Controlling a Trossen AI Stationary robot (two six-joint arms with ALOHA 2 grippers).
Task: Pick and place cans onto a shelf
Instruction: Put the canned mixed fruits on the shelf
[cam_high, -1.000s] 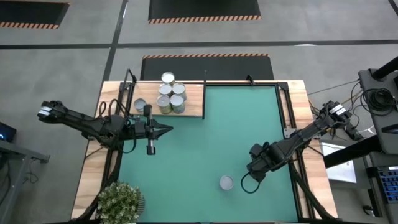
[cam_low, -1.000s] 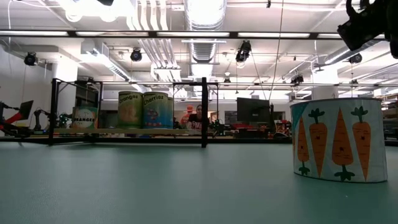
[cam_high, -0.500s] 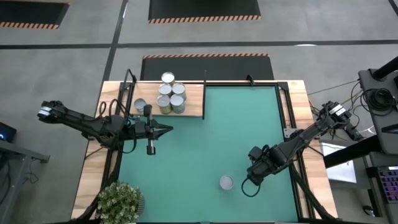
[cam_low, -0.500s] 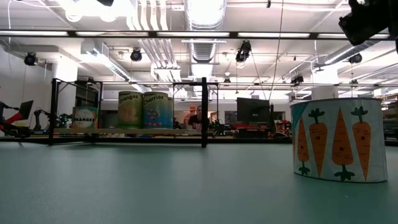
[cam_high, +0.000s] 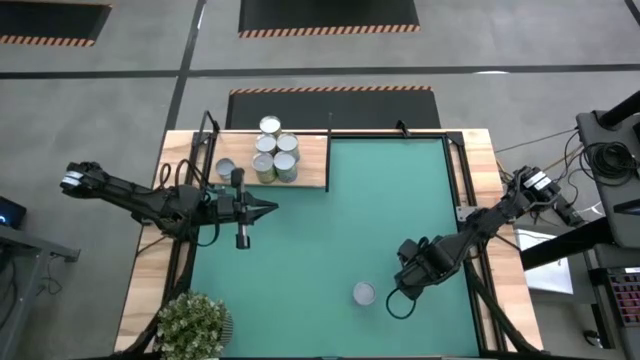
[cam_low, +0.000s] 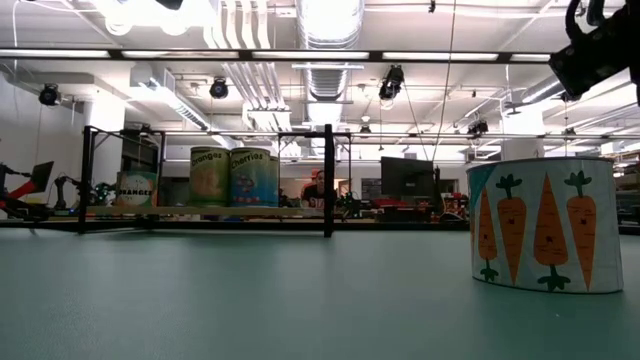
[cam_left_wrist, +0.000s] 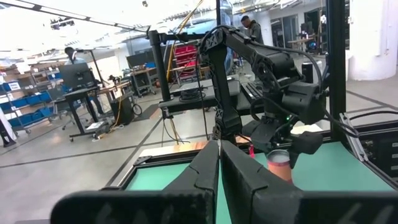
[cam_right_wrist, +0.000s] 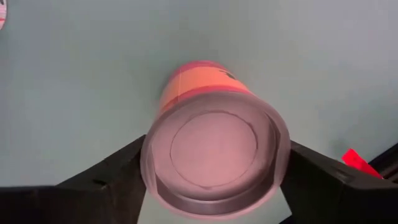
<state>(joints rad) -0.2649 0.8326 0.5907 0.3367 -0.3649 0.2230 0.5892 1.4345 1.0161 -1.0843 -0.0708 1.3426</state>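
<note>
An orange-sided can (cam_right_wrist: 214, 146) with a silvery top stands upright on the green mat between the fingers of my right gripper (cam_right_wrist: 216, 171). That gripper points down at the mat's near right (cam_high: 405, 283) and hides this can in the high view. A carrot-printed can (cam_high: 364, 293) stands by itself on the mat just left of it. Several cans (cam_high: 272, 152) stand on the light-wood shelf (cam_high: 312, 168) at the far left. My left gripper (cam_high: 262, 208) hangs shut and level in front of the shelf, pointing toward the table's right. My right gripper comes at the orange-sided can from above, one finger (cam_right_wrist: 112, 177) on each side of its upper wall (cam_right_wrist: 155, 180). The can stands upright on the mat. Whether the fingers touch it I cannot tell.
A potted plant (cam_high: 192, 325) stands at the near left corner. Black frame posts (cam_low: 327, 180) rise around the shelf. Wooden rims (cam_high: 490, 190) border the mat. Bare mat lies between the shelf and the two near cans.
My right gripper has sunk a little and drifted toward the table's near edge, still pointing down over the orange-sided can. The cans have kept still.
</note>
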